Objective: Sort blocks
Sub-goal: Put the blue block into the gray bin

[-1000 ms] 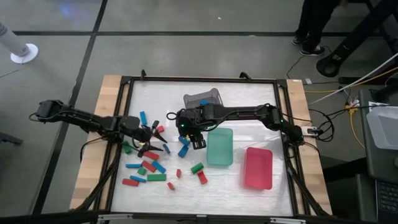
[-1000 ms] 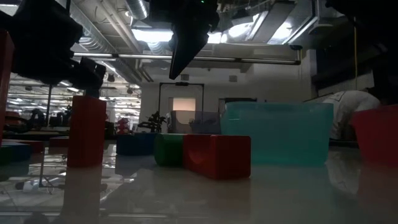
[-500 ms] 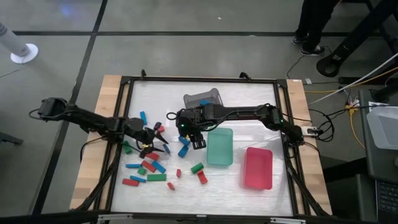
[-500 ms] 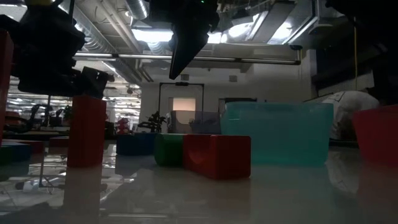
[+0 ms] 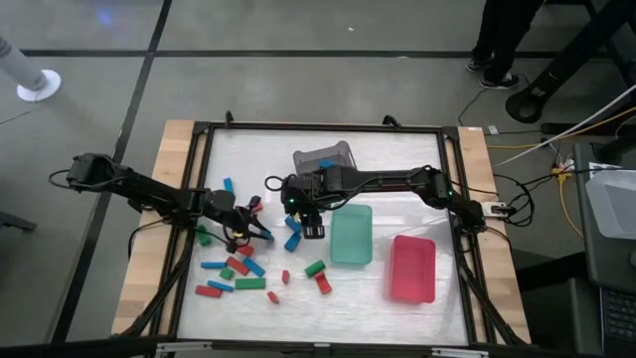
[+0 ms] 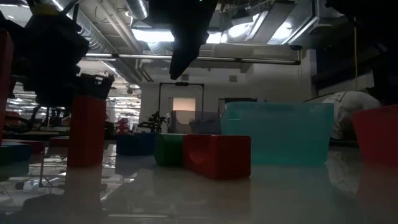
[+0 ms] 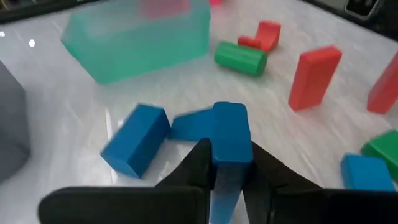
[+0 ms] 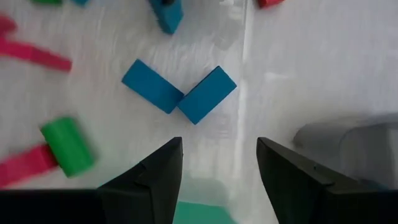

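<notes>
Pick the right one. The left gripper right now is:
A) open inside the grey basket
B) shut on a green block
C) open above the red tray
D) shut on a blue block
D: in the left wrist view the left gripper has its two dark fingers closed on either side of a blue block that stands up between them.

High view looks straight down, far off, covering whole table (image 5: 328, 159) and both arms. Low view sits at tabletop level, facing level across into the room, close to a red block (image 6: 216, 155). Left wrist view looks forward, near, at green tray (image 7: 140, 37). Right wrist view points down, close. Both wrist views share the two touching blue blocks (image 8: 178, 93).
</notes>
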Motion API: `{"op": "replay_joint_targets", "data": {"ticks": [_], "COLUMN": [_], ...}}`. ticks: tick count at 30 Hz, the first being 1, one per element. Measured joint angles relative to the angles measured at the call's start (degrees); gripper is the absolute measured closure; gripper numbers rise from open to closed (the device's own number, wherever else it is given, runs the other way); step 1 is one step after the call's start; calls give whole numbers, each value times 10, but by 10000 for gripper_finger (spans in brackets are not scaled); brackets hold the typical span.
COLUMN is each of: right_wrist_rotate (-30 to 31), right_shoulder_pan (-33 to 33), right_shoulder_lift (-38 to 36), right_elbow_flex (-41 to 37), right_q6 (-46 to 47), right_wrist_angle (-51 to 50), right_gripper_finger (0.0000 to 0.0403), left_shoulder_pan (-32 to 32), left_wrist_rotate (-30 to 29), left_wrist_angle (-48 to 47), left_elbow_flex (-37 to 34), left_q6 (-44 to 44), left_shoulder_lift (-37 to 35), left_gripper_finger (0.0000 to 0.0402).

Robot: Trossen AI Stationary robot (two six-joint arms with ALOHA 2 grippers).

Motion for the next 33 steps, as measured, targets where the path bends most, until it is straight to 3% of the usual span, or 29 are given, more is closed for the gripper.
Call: {"op": "replay_joint_targets", "data": {"ticks": [6, 11, 19, 25, 33], "right_wrist_rotate": [0, 24, 104, 145, 147], "right_shoulder_pan": [1, 12, 48, 72, 91], "right_shoulder_lift": [0, 0, 0, 0, 7], "right_elbow_flex": [0, 0, 0, 0, 0], "right_q6": [116, 130, 153, 217, 306], "right_wrist_angle": [-21, -47, -51, -39, -12], "right_gripper_finger": [199, 199, 199, 199, 199], "left_shoulder_pan": [19, 60, 173, 244, 280], "left_wrist_rotate": [-45, -74, -103, -63, -53], "left_wrist_angle": [83, 151, 162, 162, 160], "left_elbow_flex": [5, 29, 95, 159, 232], "left_q6": [5, 39, 100, 95, 105], "left_shoulder_lift": [-1, -1, 11, 97, 238], "left_gripper_finger": [363, 363, 363, 355, 344]}}
